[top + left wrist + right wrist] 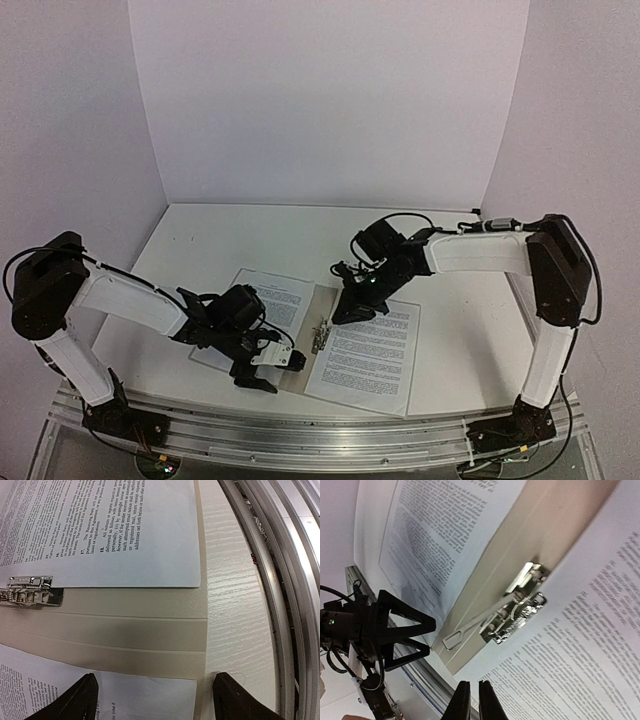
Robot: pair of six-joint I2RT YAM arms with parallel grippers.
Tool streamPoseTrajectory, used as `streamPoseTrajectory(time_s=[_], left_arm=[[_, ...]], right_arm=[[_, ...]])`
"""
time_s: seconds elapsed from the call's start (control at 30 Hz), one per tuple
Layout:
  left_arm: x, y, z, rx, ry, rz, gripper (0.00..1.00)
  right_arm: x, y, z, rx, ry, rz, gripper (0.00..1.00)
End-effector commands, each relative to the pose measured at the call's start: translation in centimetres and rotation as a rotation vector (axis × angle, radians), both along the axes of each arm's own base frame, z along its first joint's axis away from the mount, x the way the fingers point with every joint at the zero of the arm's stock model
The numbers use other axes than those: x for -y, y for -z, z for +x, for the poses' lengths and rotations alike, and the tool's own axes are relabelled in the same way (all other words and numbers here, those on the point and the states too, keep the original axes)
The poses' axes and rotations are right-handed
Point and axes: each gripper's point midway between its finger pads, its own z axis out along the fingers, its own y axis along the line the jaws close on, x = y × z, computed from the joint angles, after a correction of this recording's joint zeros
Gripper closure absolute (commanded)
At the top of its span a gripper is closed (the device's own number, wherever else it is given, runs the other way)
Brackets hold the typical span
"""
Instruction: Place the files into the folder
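Observation:
The beige folder [320,300] lies open on the table with a metal clip [320,335] on its spine. One printed sheet [375,355] lies on its right half and another [278,290] on its left half. My left gripper [258,378] is open and low at the folder's near edge. In the left wrist view its jaws [157,702] straddle a sheet's corner [125,695] and the folder's edge [150,630] without gripping. My right gripper [352,312] hovers over the right sheet's far end. Its fingers [470,702] stand almost together, empty, above the sheet [580,645] near the clip [517,610].
A metal rail [300,425] runs along the table's near edge, close to the left gripper, and shows as grooved bars [280,580] in the left wrist view. White walls enclose the back and sides. The left gripper [395,630] appears in the right wrist view.

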Motion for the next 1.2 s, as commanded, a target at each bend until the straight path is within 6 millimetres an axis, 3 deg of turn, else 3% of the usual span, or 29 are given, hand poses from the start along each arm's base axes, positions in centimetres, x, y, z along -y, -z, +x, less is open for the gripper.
streamPoseTrajectory(time_s=[0.0, 0.07, 0.17, 0.27, 0.37, 0.43, 0.5, 0.7, 0.83, 0.97, 1.17], left_arm=[[1.1, -2.3, 0.1, -0.038, -0.026, -0.055, 0.2], [1.9, -4.2, 0.4, -0.038, -0.039, -0.111, 0.2], [1.8, -4.8, 0.6, -0.04, -0.046, -0.124, 0.2], [1.1, -4.3, -0.2, -0.067, -0.021, -0.095, 0.19], [0.0, -3.0, -1.1, -0.063, 0.02, -0.062, 0.15], [-0.4, -1.3, -0.3, -0.021, -0.02, -0.03, 0.13], [-0.2, -0.7, 0.3, -0.007, -0.041, -0.024, 0.12], [1.3, -0.6, 0.9, 0.015, -0.059, -0.067, 0.14], [1.3, -0.1, 0.8, 0.039, -0.058, -0.066, 0.15], [1.5, 0.2, 1.3, 0.053, -0.08, -0.06, 0.15], [2.0, 0.3, 2.0, 0.087, -0.083, -0.068, 0.15]], right_arm=[[4.9, 0.3, 1.2, 0.022, 0.212, -0.181, 0.9], [8.8, 2.0, 0.8, -0.017, 0.321, -0.319, 0.86], [14.1, 2.7, 0.3, -0.003, 0.427, -0.513, 0.68], [17.4, 2.0, 0.6, -0.006, 0.513, -0.533, 0.44], [19.5, 2.0, 1.0, -0.01, 0.561, -0.54, 0.33], [19.7, 2.8, 1.3, -0.017, 0.559, -0.53, 0.22], [19.5, 3.8, 1.8, -0.028, 0.557, -0.511, 0.21], [18.6, 5.2, 5.9, 0.005, 0.568, -0.466, 0.21], [19.5, 7.4, 6.3, -0.018, 0.555, -0.513, 0.21], [18.4, 8.0, 7.4, -0.018, 0.553, -0.47, 0.21], [16.5, 7.7, 11.0, 0.021, 0.538, -0.416, 0.21]])
